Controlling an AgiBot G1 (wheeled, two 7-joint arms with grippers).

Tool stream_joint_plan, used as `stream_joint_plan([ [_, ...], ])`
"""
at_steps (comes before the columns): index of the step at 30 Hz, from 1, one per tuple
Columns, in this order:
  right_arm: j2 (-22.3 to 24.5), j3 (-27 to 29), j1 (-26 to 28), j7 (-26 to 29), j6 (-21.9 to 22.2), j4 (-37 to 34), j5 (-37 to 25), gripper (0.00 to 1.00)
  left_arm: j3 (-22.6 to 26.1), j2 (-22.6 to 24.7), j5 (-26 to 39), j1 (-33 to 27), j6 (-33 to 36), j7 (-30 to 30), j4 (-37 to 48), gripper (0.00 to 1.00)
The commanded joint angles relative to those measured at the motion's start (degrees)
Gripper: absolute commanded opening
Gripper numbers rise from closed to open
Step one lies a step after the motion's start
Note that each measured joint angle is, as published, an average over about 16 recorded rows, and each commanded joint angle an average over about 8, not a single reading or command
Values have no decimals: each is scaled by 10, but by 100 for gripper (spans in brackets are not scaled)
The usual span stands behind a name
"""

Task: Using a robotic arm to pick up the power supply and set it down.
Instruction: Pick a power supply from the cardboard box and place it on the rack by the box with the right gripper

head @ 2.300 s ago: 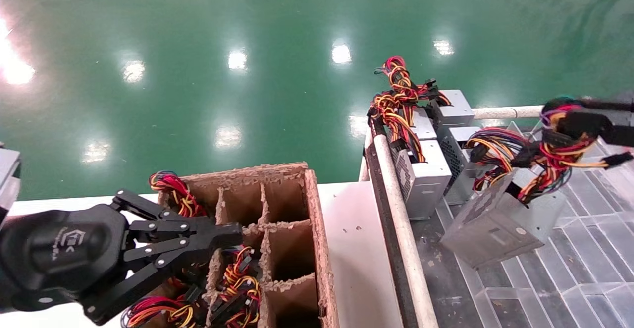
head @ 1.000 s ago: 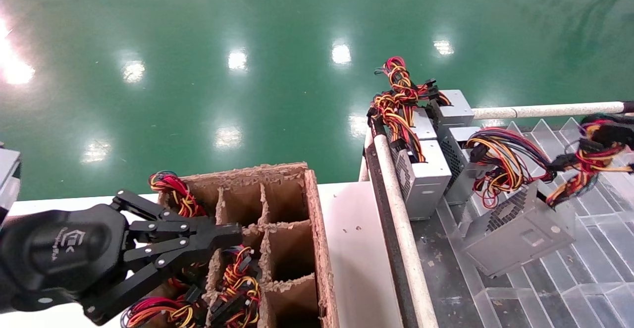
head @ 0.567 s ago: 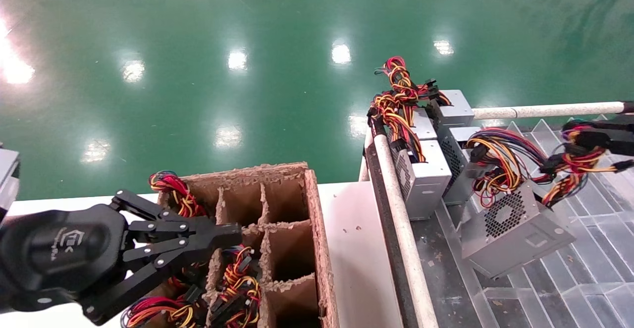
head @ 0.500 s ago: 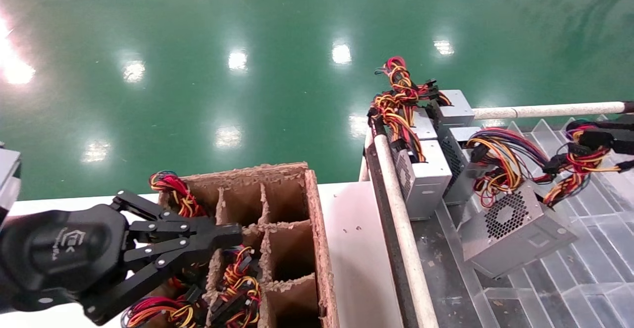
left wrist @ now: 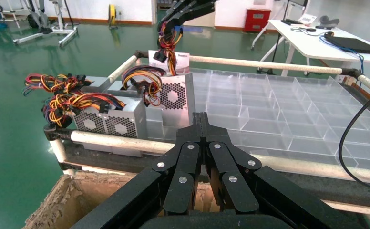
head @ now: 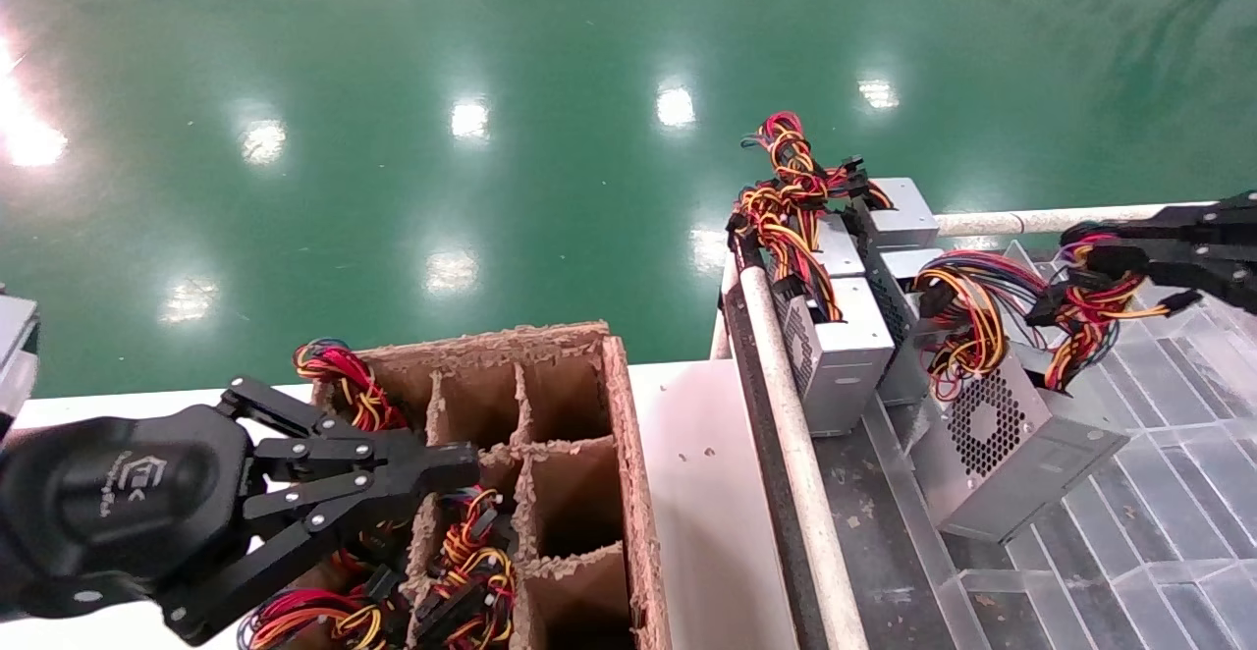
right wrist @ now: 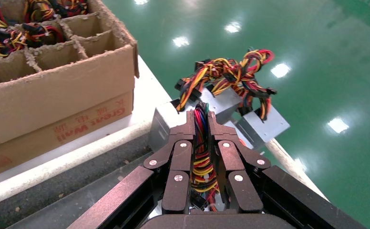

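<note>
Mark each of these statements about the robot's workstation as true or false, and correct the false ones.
1. The right gripper is shut on the wire bundle of the power supply. True.
2. The power supply lies inside the cardboard box. False: it is on the clear tray.
3. The left gripper is over the cardboard box. True.
4. The left gripper holds a power supply. False: it is shut and holds nothing.

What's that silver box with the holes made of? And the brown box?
The silver box looks like dull sheet metal: grey sheen, punched vent holes. The brown box looks like cardboard: matte, with ragged fibrous edges.
</note>
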Motion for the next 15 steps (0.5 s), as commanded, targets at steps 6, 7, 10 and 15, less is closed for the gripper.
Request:
stream_joint_plan([
  [6,-15,-22,9,-19,-1,0,17,0,0,0,0,0,0,0,0,0],
  [7,-17,-25,10,-20,-1,0,19,0,0,0,0,0,0,0,0,0],
  [10,-18,-38,15,-22,-2,6,24,0,0,0,0,0,0,0,0,0],
  [15,-8,-67,19,-13,-4,36,30,0,0,0,0,0,0,0,0,0],
])
